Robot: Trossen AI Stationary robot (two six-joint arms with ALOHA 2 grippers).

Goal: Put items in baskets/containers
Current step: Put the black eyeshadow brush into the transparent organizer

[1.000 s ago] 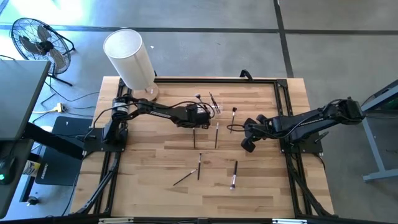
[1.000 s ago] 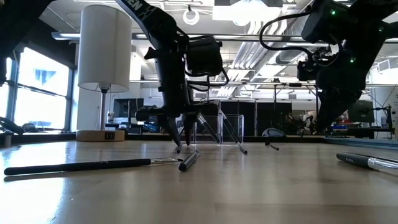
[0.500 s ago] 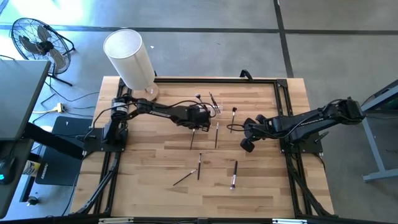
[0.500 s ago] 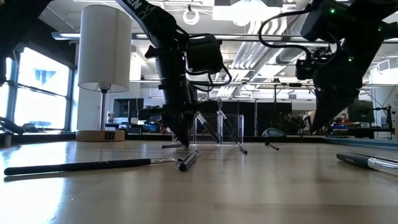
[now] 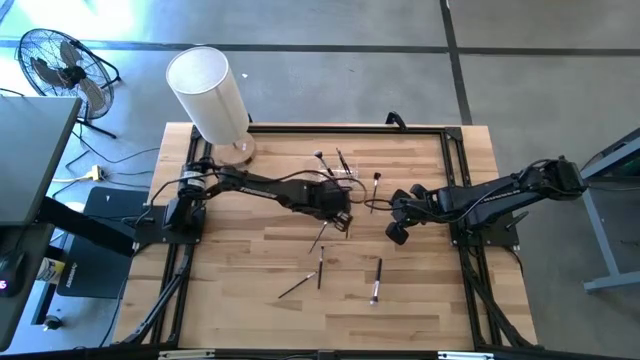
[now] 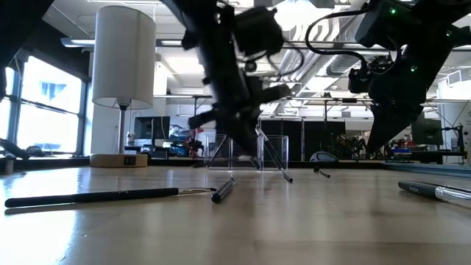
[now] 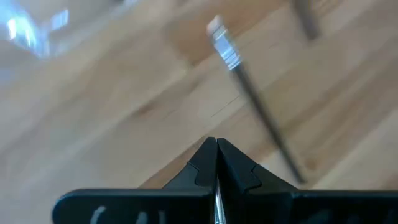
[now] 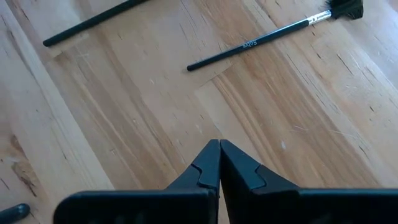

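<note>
Right now the left hand point(image 5: 338, 212) sits near the middle of the worktop point(image 5: 230, 280), its fingers pressed together on a thin brush point(image 5: 320, 236), whose dark handle slants from the hand toward the front edge. In the left wrist view the fingers point(image 7: 216, 163) meet with no gap, a sliver of pale metal showing between them, and another brush point(image 7: 255, 115) lies on the wood beyond, its silvery ferrule pointing away from the hand.

Toward the back edge stands the clear holder point(image 5: 345, 170), seen mostly by its glinting edges; in the low view a couple of brushes lean inside it point(image 6: 269, 151), tilted, not upright. A brush with a dark tuft point(image 5: 376, 186) lies just beside the holder, running roughly front to back.

Nearer the front edge lie three more brushes: one slanted point(image 5: 297, 287), one running front to back point(image 5: 320, 268), and one with a pale end point(image 5: 376, 282) also lying front to back.

The right hand point(image 5: 396, 231) waits right of centre with its fingers closed on nothing; two brushes point(image 8: 267, 38) lie on the wood beyond it. A large white cylinder point(image 5: 208, 95) stands at the back left corner.
</note>
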